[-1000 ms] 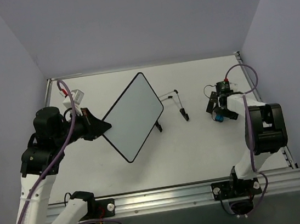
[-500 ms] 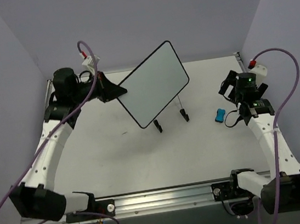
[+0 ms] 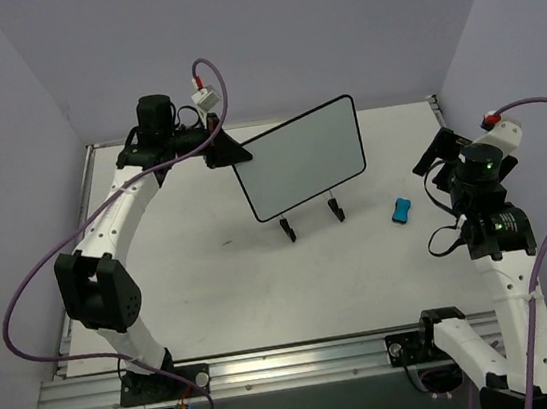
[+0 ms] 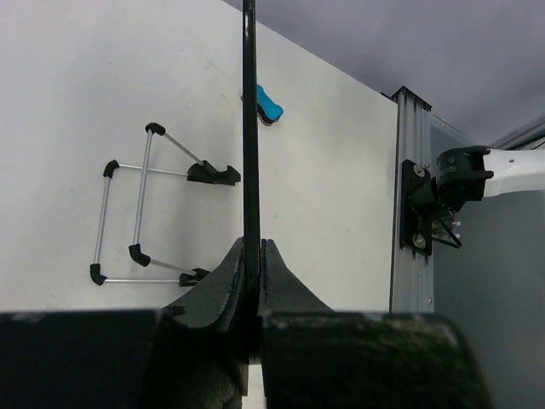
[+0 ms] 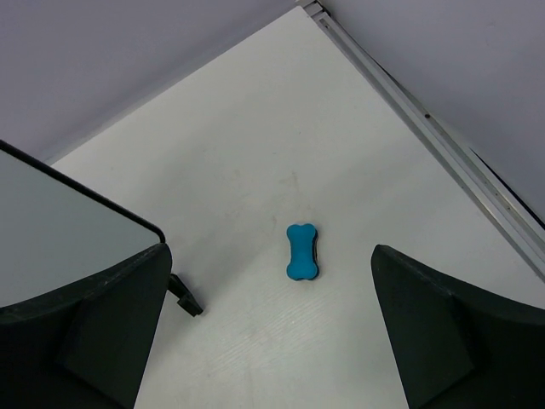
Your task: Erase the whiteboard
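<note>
The whiteboard (image 3: 303, 158) is a white board with a thin black rim, and its face shows no marks. It hangs tilted just above a small wire stand (image 3: 311, 218); whether they touch I cannot tell. My left gripper (image 3: 232, 157) is shut on its left edge. In the left wrist view the whiteboard (image 4: 249, 128) is edge-on, pinched in the left gripper (image 4: 253, 256). A blue bone-shaped eraser (image 3: 400, 210) lies on the table right of the stand. My right gripper (image 3: 432, 155) hovers open above it, and in the right wrist view the eraser (image 5: 302, 252) lies free beyond the right gripper (image 5: 268, 324).
The wire stand (image 4: 145, 213) has black feet, one showing as a stand foot (image 5: 186, 294) near the board's corner (image 5: 68, 230). An aluminium rail (image 5: 443, 145) borders the table on the right. Grey walls enclose the back and sides.
My left arm has swung the whiteboard from the left to the back, over the stand. My right gripper has risen, still open, from the eraser on the table and shifted slightly to the right.
</note>
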### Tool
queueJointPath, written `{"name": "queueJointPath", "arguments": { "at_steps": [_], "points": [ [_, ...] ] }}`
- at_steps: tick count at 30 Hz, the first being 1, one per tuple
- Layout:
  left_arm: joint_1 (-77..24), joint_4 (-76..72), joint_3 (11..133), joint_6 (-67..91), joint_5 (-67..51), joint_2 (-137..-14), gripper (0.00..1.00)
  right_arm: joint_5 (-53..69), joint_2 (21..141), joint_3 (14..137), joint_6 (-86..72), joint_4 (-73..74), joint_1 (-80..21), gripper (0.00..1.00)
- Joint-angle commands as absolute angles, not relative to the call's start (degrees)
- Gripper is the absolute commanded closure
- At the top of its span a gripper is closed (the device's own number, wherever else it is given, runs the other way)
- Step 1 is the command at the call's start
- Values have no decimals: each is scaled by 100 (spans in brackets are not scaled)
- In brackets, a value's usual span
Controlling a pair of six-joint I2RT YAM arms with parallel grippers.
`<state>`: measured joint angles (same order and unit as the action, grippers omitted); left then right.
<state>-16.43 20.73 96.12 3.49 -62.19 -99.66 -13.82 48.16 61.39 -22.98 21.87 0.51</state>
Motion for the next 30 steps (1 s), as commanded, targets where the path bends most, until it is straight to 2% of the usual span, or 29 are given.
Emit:
{"name": "queueJointPath", "arguments": {
  "at_steps": [1,8,13,22,30],
  "points": [
    [-1740,1426,9607,130,-6627,-10089,98,-1301,4755,6135,-2197,2285,-132,0],
    [-1749,2591,10370,-710,-6864,-10889,98,-1380,4764,6188,-2118,2364,-334,0],
    [-1749,2829,10380,-949,-6434,-10995,98,-1573,4728,6126,-2092,2329,-474,0],
    [-1767,1636,10011,-168,-6398,-10925,98,-1661,4720,6117,-2039,2320,-615,0],
    [-1767,2004,10143,-422,-6538,-11162,98,-1854,4728,6152,-2004,2364,-773,0]
  ]
}}
